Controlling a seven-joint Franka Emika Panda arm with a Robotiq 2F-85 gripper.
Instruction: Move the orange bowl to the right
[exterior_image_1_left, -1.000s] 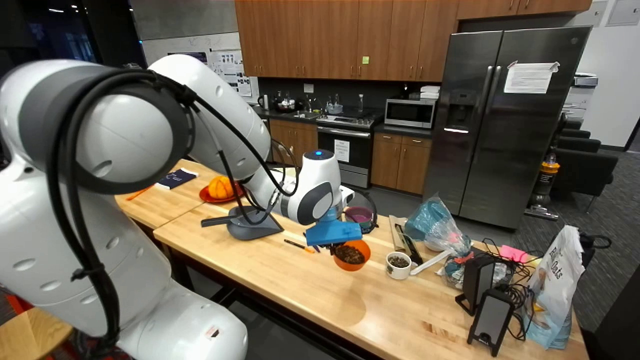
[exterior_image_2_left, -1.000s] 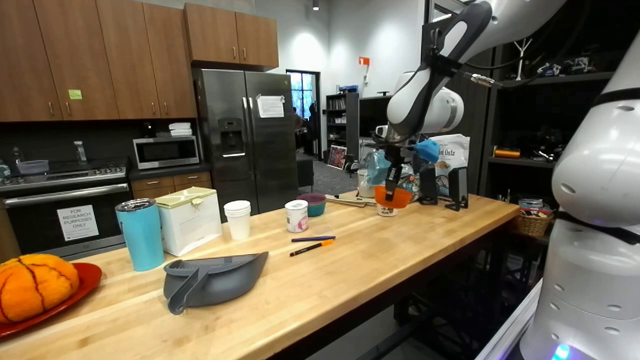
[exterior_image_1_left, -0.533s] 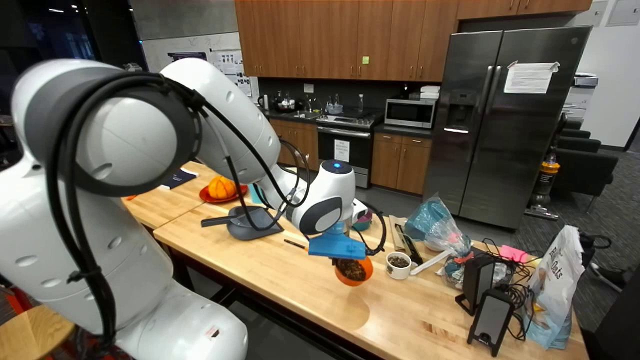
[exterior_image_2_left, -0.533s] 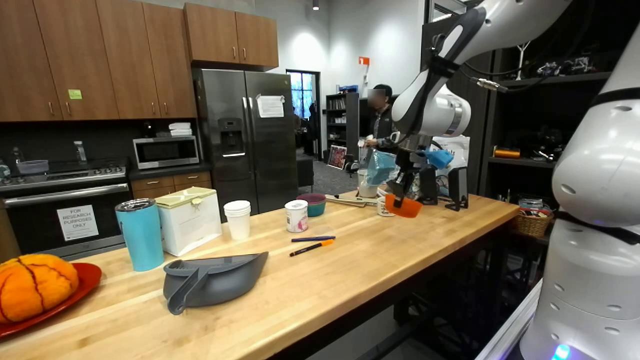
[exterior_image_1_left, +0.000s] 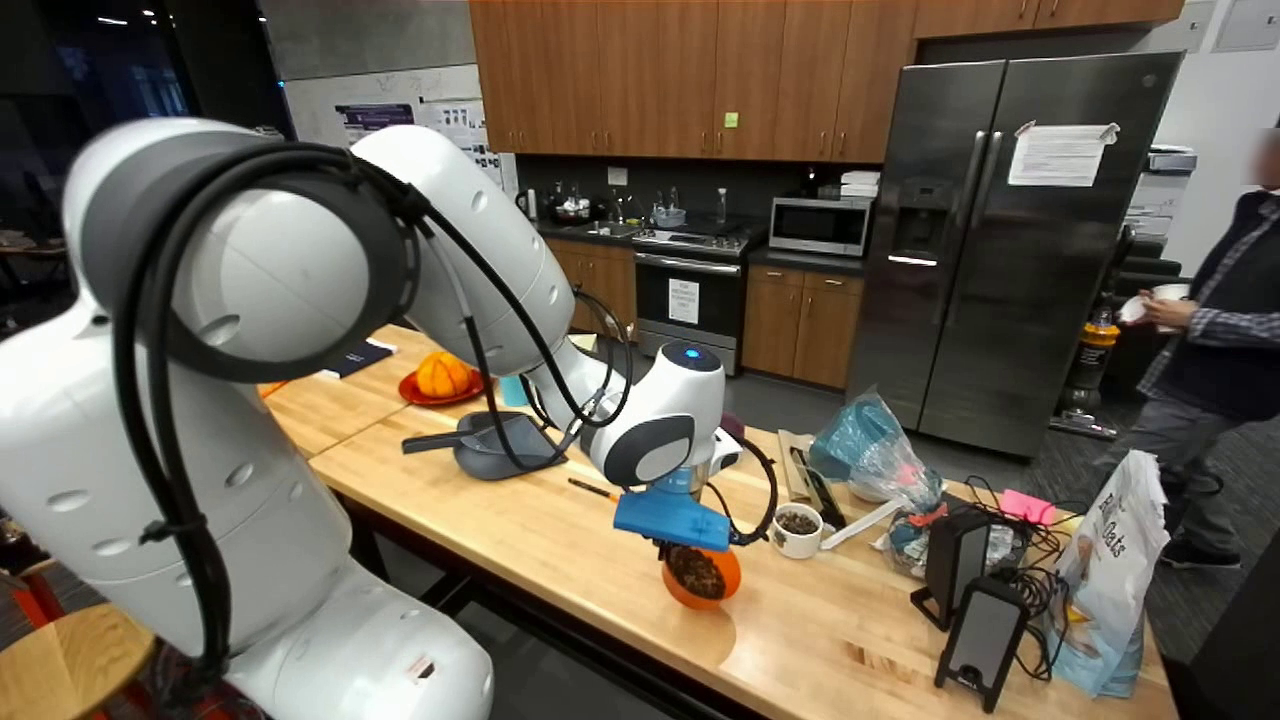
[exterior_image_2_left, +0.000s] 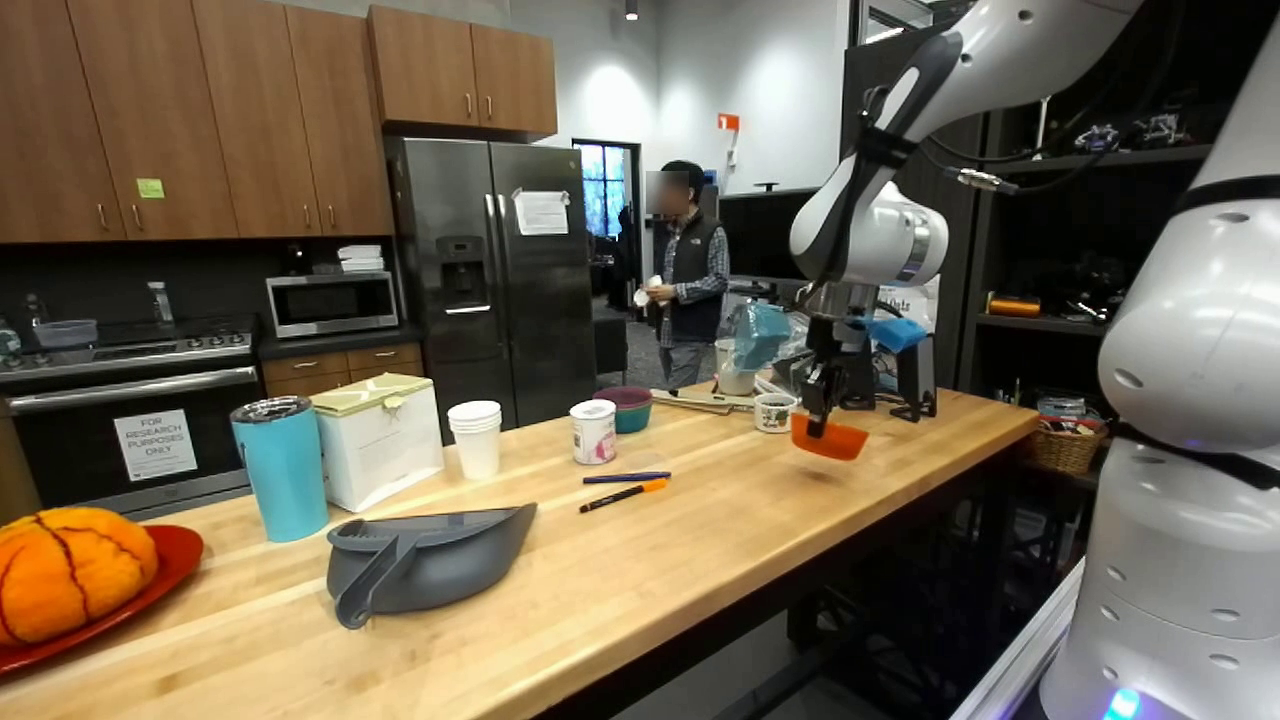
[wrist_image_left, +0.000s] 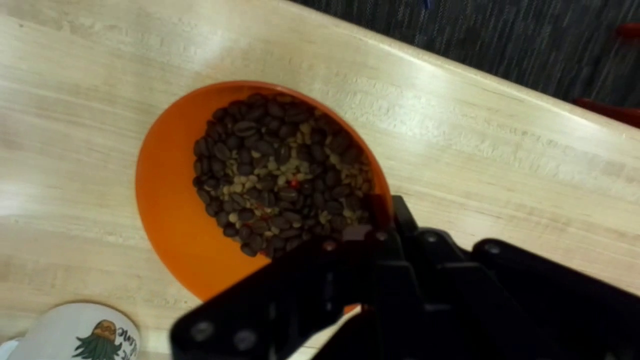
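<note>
So the orange bowl (wrist_image_left: 172, 200) is being held just above the counter (exterior_image_2_left: 700, 560), its rim pinched by the claw (wrist_image_left: 389, 212), which is closed on it. It's tipped a bit, with dark beans (wrist_image_left: 245, 128) and paler bits (wrist_image_left: 272, 167) gathered toward one side. Compared with a second ago, it's been lowered and carried clear of the white mug (exterior_image_2_left: 775, 413), which was half covered in an exterior view and can now be seen pretty much whole. A person (exterior_image_2_left: 690, 270) has come into sight as well and can be spotted in both exterior views. The counter is made of light wood, and it's backed by brown kitchen cabinets (exterior_image_1_left: 650, 80), a microwave (exterior_image_1_left: 820, 226) and a steel fridge (exterior_image_1_left: 1010, 260). As for clutter, the mug is parked near the bowl, and past it that end of the counter is taken up by two dark speakers (exterior_image_1_left: 985, 635), a plastic bag (exterior_image_1_left: 870, 450) and a bag of oats (exterior_image_1_left: 1110, 560). Part of the bowl is hidden by the blue piece (exterior_image_1_left: 670, 518) by the claw in an exterior view. Farther off, a gray dustpan (exterior_image_2_left: 450, 560), two pens (exterior_image_2_left: 620, 496), a stack of paper cups (exterior_image_2_left: 475, 440), a turquoise tumbler (exterior_image_2_left: 280, 470) and an orange pumpkin (exterior_image_2_left: 75, 570) on a red plate (exterior_image_2_left: 185, 555) are spread around.
</note>
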